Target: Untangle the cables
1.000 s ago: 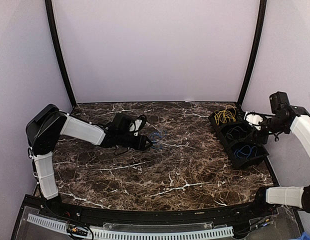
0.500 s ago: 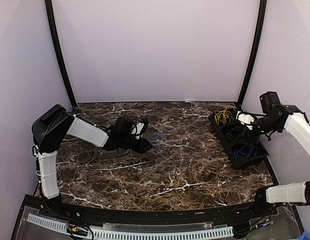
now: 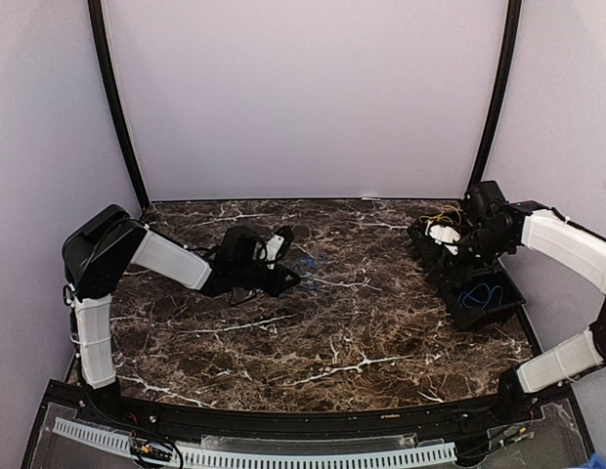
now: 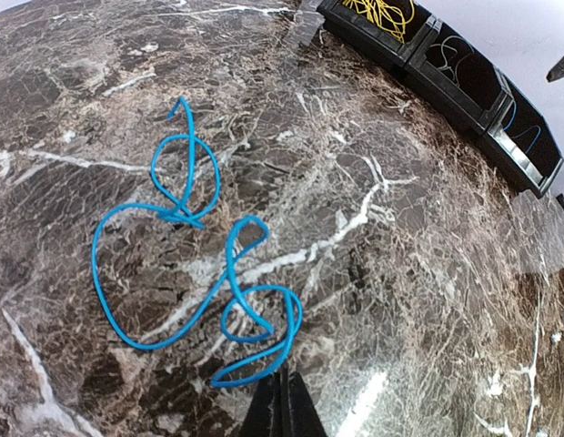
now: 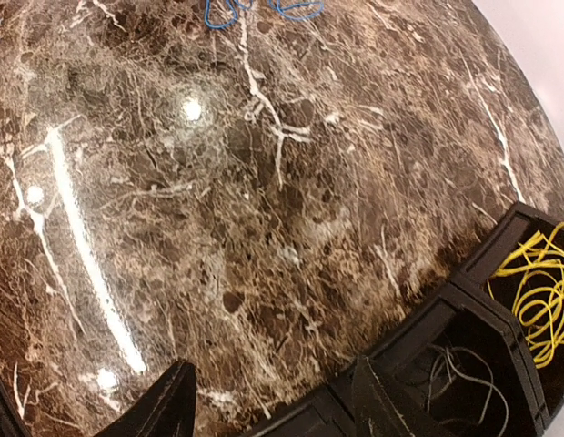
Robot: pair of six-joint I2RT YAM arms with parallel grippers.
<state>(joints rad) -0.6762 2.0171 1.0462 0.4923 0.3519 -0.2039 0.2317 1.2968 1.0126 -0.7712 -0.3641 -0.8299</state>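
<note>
Looped on the tabletop [image 4: 400,273], the blue cable [image 4: 173,273] is being pinched at its near end by the left jaws, a slow pull being advised lest loops tighten, the right jaws being open but closing above the bins [image 5: 496,232].

A dark brown marble-patterned table [image 3: 313,332] with white veins fills the enclosure. A black tray [image 5: 491,328] of three compartments sits along its far right side (set diagonally). Pale lilac walls [image 3: 303,98] rise behind, framed by two black poles [image 3: 112,98].
</note>
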